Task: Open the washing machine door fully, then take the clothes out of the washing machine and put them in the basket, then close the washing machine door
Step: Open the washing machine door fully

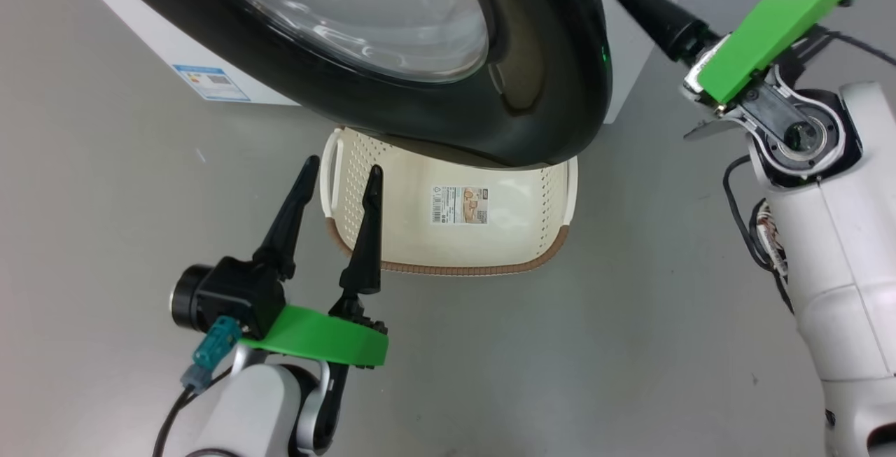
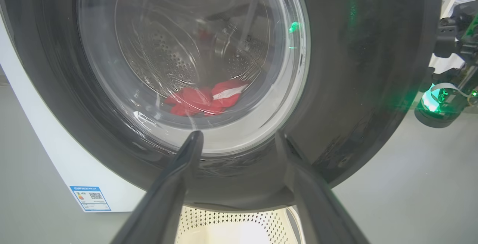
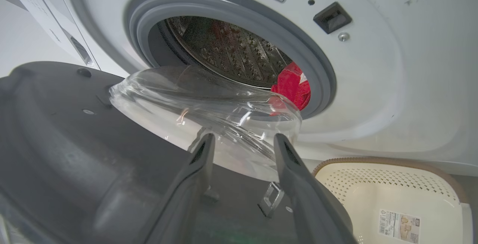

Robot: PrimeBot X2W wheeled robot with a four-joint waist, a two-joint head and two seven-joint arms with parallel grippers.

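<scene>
Worryingly, my right gripper (image 3: 243, 137) stands open and empty, so the half-open glossy black-rimmed glass door (image 3: 74, 143) at nine o'clock may swing back across the red fabric clothes (image 3: 293, 87) at one o'clock.

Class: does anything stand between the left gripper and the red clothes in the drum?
Yes. The washing machine door, only partly open, stands between them: the left gripper faces the clothes through the glass porthole. The door also overhangs the machine-side part of the basket.
</scene>
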